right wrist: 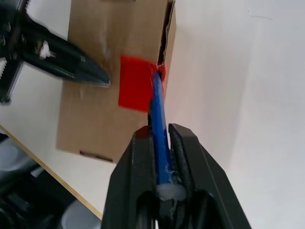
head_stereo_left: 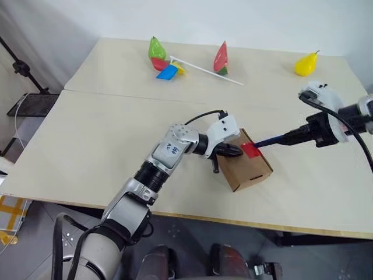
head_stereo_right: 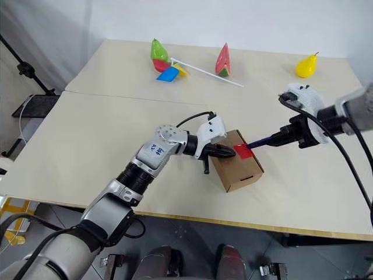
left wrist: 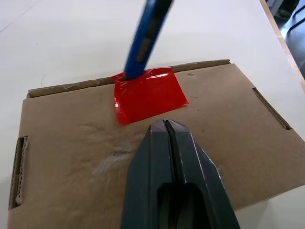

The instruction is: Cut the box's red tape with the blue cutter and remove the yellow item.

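The left arm reaches in bent at the elbow, its hand [head_stereo_left: 232, 151] clenched with the two black fingers pressed together, tips resting on the top face of the box [head_stereo_left: 247, 166] just beside the red tape [head_stereo_left: 251, 149]. The right arm comes in from the box's far right side, angled downward; its hand [right wrist: 162, 138] is grasping the blue cutter [head_stereo_left: 271, 140] (a slim, smooth, dark-blue stick), whose tip meets the edge of the tape where the top flap ends at the box's side.

The box is plain brown cardboard, closed, with slot cuts along its edges and a scuffed patch on top; what it holds cannot be seen. It sits on the pale wooden surface [head_stereo_left: 87, 146] near its front edge. The tape is a glossy, slightly wrinkled red rectangle.

Well beyond the box lie a green pear toy [head_stereo_left: 155, 48], a watermelon-slice toy [head_stereo_left: 221, 58], a pinwheel [head_stereo_left: 169, 71] on a white stick, and a yellow pear toy [head_stereo_left: 306, 63].
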